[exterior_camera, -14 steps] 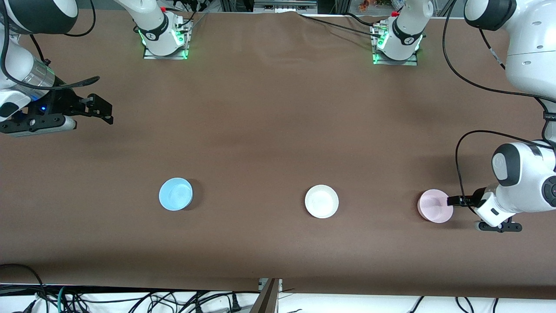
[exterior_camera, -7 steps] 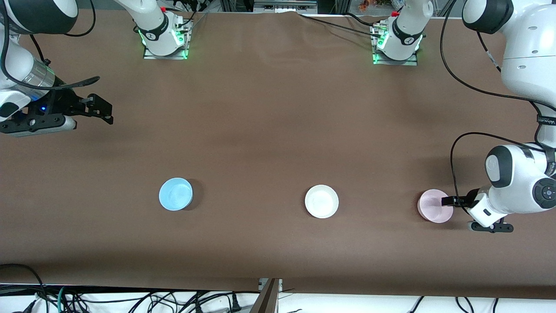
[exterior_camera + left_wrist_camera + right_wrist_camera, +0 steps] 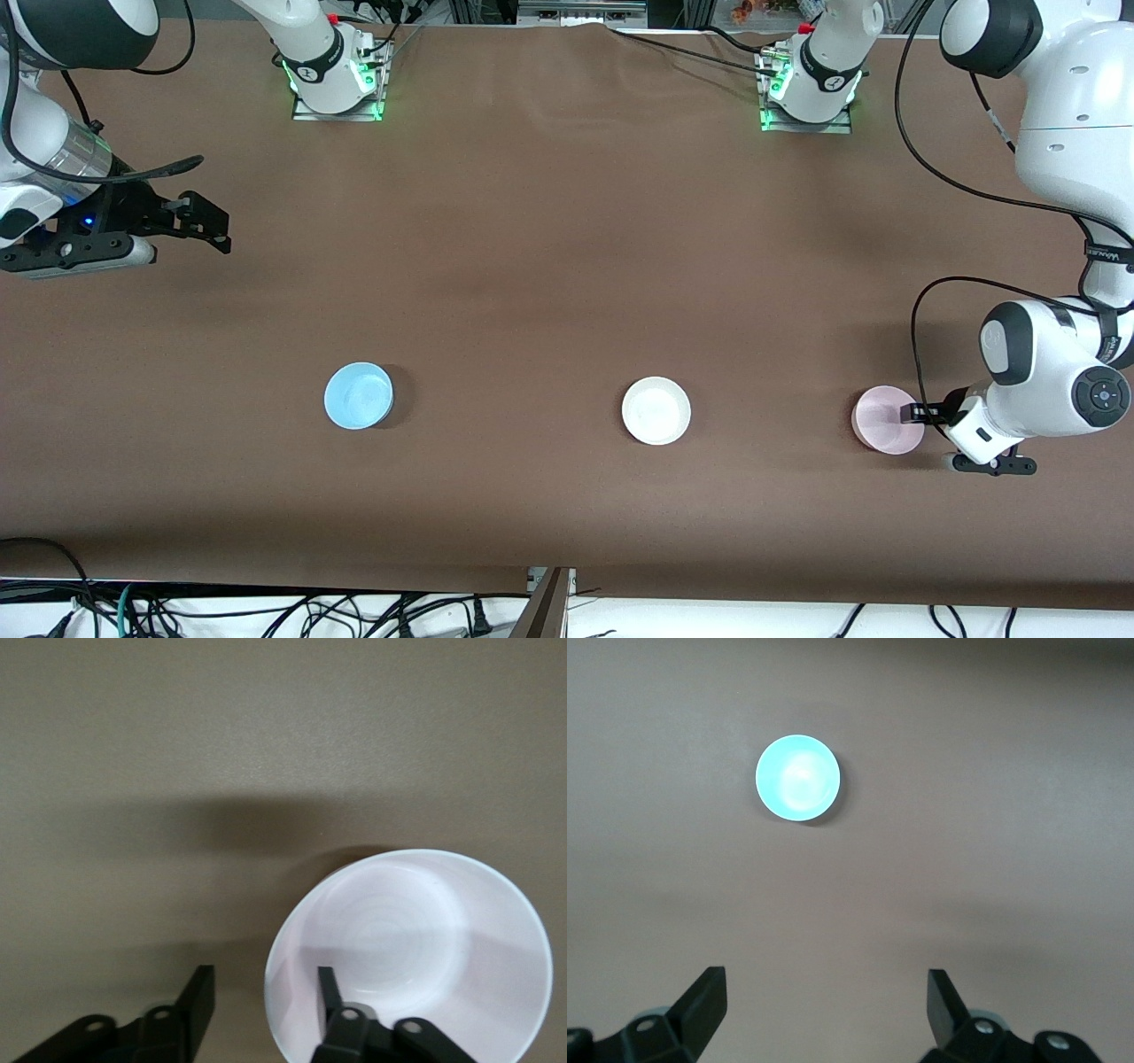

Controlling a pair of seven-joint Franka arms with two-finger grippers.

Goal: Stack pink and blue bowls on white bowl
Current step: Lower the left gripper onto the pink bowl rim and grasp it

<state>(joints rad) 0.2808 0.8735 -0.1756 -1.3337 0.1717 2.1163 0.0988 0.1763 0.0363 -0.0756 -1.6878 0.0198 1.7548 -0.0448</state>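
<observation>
The pale pink bowl (image 3: 879, 422) sits upright on the brown table at the left arm's end. My left gripper (image 3: 912, 414) is low at its rim and partly open. In the left wrist view the pink bowl (image 3: 416, 935) has one finger (image 3: 329, 990) inside it and the other finger (image 3: 200, 992) outside, so the left gripper (image 3: 264, 989) straddles the rim and is closing on it. The white bowl (image 3: 656, 410) sits mid-table. The light blue bowl (image 3: 358, 395) sits toward the right arm's end. My right gripper (image 3: 209, 227) waits open, high above the table; its wrist view shows the blue bowl (image 3: 797, 778) beneath the right gripper (image 3: 824, 994).
The three bowls lie in one row on the brown table cloth (image 3: 549, 266), well apart from each other. The arm bases (image 3: 335, 80) stand along the table's edge farthest from the front camera. Cables (image 3: 266, 611) hang below the nearest edge.
My left gripper has moved toward the pink bowl, and its fingertips now reach over the rim. The bowls and the right arm have not moved.
</observation>
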